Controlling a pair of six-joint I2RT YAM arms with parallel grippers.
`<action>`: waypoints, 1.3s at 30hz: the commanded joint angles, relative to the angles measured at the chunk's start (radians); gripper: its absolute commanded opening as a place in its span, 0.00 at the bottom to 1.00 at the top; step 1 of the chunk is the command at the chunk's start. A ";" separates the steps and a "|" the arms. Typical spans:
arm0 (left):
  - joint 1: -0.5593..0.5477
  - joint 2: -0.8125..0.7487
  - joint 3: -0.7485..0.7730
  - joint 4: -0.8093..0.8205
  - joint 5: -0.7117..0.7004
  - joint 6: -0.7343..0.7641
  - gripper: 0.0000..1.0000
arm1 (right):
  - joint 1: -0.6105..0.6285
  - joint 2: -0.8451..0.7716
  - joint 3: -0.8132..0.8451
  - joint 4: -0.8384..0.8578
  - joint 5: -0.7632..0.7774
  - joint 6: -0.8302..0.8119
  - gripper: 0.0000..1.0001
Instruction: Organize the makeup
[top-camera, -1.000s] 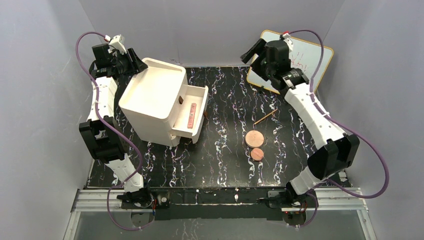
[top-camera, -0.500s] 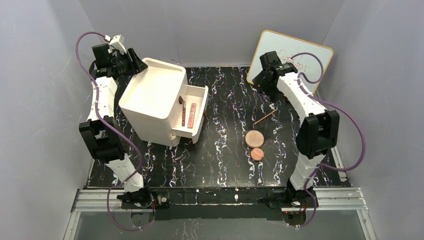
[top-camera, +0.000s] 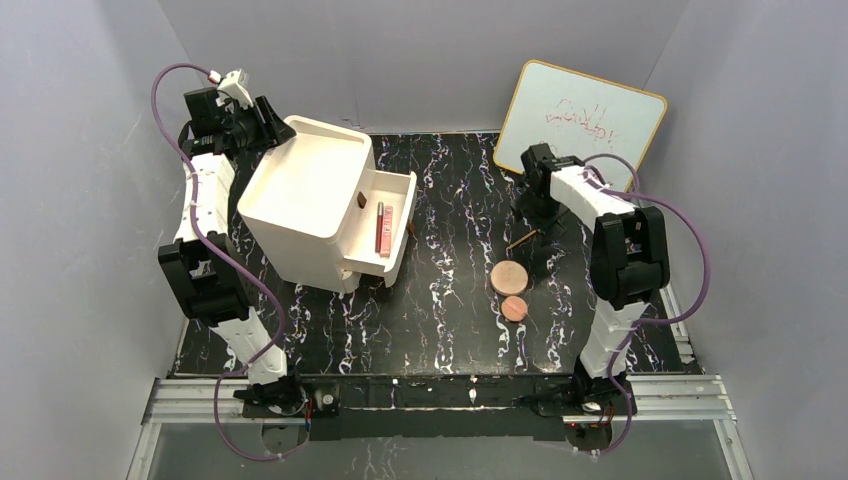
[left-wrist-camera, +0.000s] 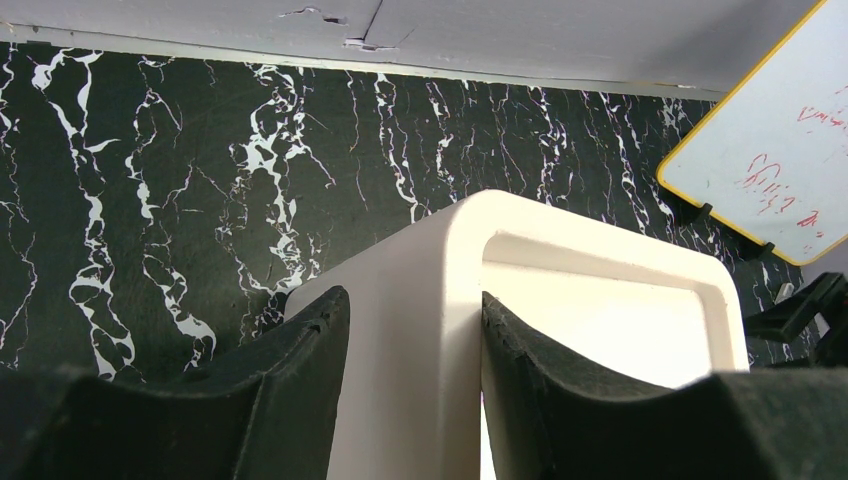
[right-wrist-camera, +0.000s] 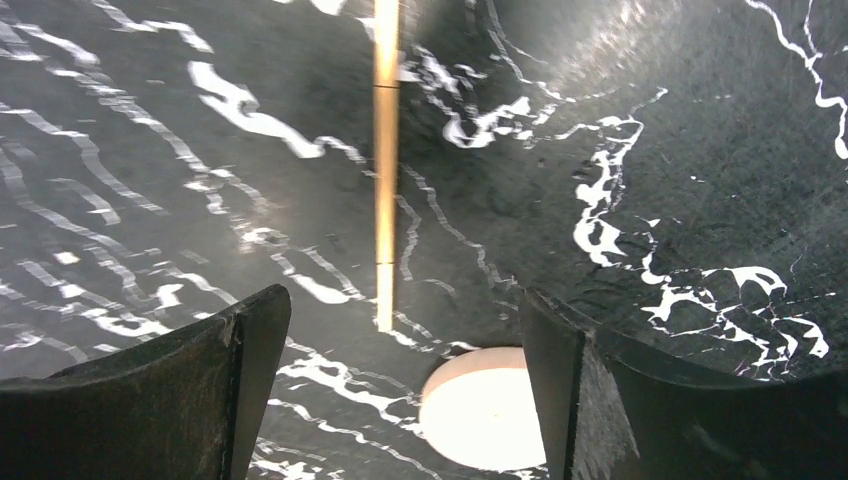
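Our right hand (right-wrist-camera: 400, 335) hangs low over the black, white-veined counter (top-camera: 450, 330), its two fingers spread wide and gripping nothing. The slim golden-brown makeup stick (right-wrist-camera: 385, 160) lies on the counter along the line between them, its near end about level with the fingertips. The larger flat copper-pink disc (top-camera: 508, 275) rests near that end, and the smaller copper-pink disc (top-camera: 514, 308) sits just beside it, closer to the arm bases. Our left hand (left-wrist-camera: 415, 305) is clamped on a wall of the cream-white plastic drawer box (top-camera: 310, 195), one finger on each side, which we judge steadies the box. Its open drawer (top-camera: 408, 205) faces the middle of the counter and holds slim pink makeup (top-camera: 381, 227); we cannot tell whether that is one stick or two. We judge the step in hand to be picking up the loose stick so that it can go into the drawer. To do this well, we should slide forward along the stick until its middle lies between the fingers, and keep them square across it. Then we lower until the tips nearly meet the counter and close slowly. The stick looks thin and likely to roll or pivot, so an off-centre pinch is the risk, as is nudging the larger disc.
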 joint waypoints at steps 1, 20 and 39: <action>-0.018 0.028 -0.003 -0.080 0.015 0.001 0.47 | -0.026 -0.081 -0.125 0.141 -0.059 0.001 0.91; -0.019 0.034 0.000 -0.080 0.017 -0.001 0.47 | -0.041 0.020 -0.142 0.226 -0.063 -0.031 0.70; -0.018 0.033 -0.001 -0.081 0.013 0.001 0.47 | -0.062 0.120 -0.127 0.237 -0.106 -0.058 0.08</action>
